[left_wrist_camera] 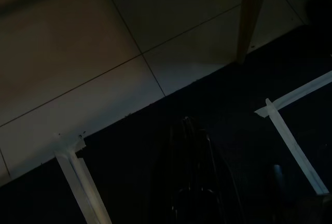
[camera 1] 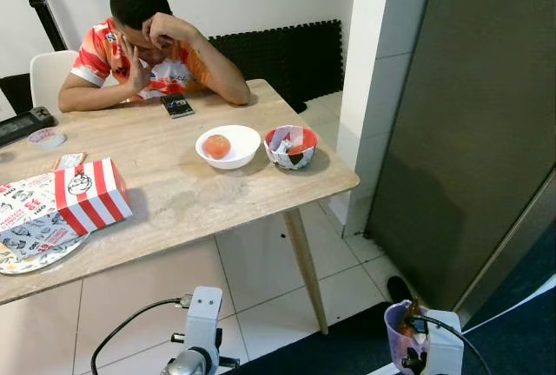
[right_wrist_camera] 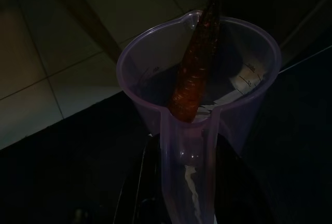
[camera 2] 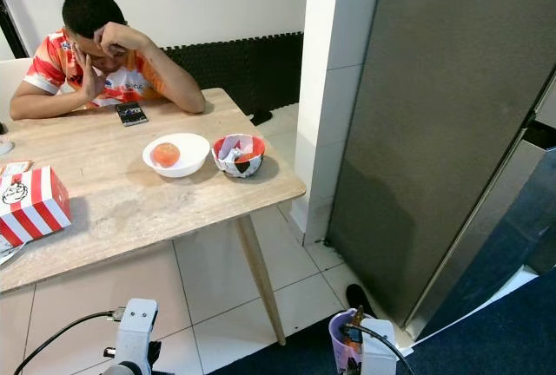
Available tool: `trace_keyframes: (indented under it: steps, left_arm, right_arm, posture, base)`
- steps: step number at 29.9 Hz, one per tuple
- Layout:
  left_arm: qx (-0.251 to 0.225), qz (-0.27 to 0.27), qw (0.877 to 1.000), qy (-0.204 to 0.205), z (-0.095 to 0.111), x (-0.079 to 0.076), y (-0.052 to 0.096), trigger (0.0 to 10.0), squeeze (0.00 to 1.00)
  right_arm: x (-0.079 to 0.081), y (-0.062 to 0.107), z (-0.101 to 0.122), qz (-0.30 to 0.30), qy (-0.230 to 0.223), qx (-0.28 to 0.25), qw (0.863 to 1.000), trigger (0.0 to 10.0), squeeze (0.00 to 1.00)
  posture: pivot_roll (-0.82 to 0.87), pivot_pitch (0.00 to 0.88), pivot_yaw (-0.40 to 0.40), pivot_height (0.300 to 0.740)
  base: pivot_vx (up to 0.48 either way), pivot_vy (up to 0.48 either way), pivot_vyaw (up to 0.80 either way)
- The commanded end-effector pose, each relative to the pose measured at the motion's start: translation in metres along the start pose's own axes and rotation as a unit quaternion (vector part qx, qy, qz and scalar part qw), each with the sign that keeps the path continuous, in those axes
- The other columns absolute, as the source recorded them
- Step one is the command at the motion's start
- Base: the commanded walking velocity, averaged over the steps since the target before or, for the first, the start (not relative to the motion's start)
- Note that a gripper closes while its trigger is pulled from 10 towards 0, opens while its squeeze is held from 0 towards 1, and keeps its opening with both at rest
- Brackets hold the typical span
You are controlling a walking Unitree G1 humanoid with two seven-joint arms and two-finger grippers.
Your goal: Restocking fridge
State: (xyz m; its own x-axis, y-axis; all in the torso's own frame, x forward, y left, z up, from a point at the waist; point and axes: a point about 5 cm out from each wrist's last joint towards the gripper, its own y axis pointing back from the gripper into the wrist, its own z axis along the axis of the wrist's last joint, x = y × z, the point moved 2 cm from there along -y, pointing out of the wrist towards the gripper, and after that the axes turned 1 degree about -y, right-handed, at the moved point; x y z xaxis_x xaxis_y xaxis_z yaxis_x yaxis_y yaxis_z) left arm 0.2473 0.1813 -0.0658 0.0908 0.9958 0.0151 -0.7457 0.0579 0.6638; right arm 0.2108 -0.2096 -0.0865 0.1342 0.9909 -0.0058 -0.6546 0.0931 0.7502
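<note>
At the bottom right of the left eye view my right gripper (right_wrist_camera: 179,182) is holding a translucent purple measuring jug (camera 1: 401,340) by its handle, my fingers closing on either side of that handle in the right wrist view, and an orange carrot (right_wrist_camera: 194,68) is standing tilted inside the jug with its tip poking above the rim. At the bottom centre my left arm is hanging low over the dark mat (left_wrist_camera: 218,99) and white floor tiles (camera 1: 261,279); my left gripper (left_wrist_camera: 192,172) is lying in deep shade and I cannot tell how far its fingers are parted. Further up, a wooden table (camera 1: 174,193) is filling the left half of the frame, carrying a red-and-white striped box (camera 1: 91,194) at its left, a white bowl (camera 1: 228,146) with a reddish fruit in it, and just beside it a red paper bowl (camera 1: 291,146). A phone (camera 1: 177,105) is lying near the far edge, where a person (camera 1: 148,45) is sitting, head resting on hands. The grey fridge (camera 1: 469,123) is rising along the right side, its door shut.
</note>
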Motion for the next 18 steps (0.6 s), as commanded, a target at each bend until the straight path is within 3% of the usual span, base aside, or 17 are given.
trace_keyframes:
  steps: [1,18]
  left_arm:
    - [0.008,0.007,1.000,0.007,-0.0050,0.0034,0.0015,10.0,0.00]
    - [0.010,0.008,1.000,0.019,-0.0106,0.0002,0.0029,10.0,0.00]
  right_arm:
    - [-0.0029,0.0004,-0.0007,-0.004,-0.010,0.000,1.000,10.0,0.00]
    - [0.0002,-0.0014,0.0071,0.005,0.002,-0.008,1.000,10.0,0.00]
  posture:
    - [-0.03,0.000,0.009,0.740]
    - [-0.03,0.000,-0.020,0.740]
  base:
    - [0.000,0.000,0.00]
    - [0.000,0.000,0.00]
